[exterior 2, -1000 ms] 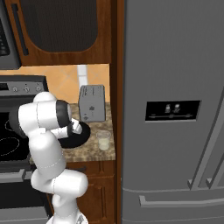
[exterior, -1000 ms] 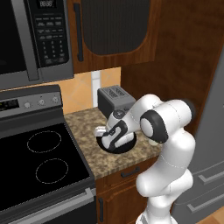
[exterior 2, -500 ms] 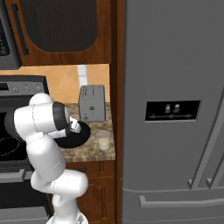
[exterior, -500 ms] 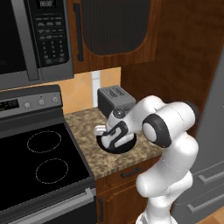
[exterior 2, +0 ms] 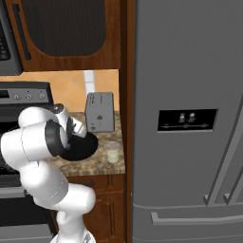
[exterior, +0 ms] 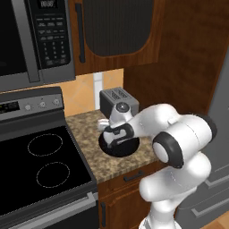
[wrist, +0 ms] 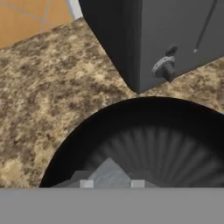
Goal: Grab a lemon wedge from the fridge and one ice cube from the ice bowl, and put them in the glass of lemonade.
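The arm is bent low over the granite tabletop [exterior: 91, 163], and its gripper [exterior: 112, 137] hangs right above the ice bowl [exterior: 120, 147], that wide glossy black dish sitting just in front of the grey two-slot toaster [exterior: 118, 101]. From the hand view, the ice bowl [wrist: 144, 144] spreads out below, ribbed inside, with a pale grey faceted piece [wrist: 107, 175] right at the gripper's tips, possibly an ice cube, though it is hard to be sure. The jaws are clearly apart, about the width of the grey piece; whether they actually pinch that piece, I cannot tell. The toaster [wrist: 175, 39] stands close behind the bowl, its lever knob facing us. Over in the right base view, the glass of lemonade [exterior 2: 112, 152] stands upright on the tabletop edge, just beside the ice bowl [exterior 2: 80, 148] and near the tall steel fridge [exterior 2: 190, 118], whose doors are closed. The stove [exterior: 36, 165] sits at the left.
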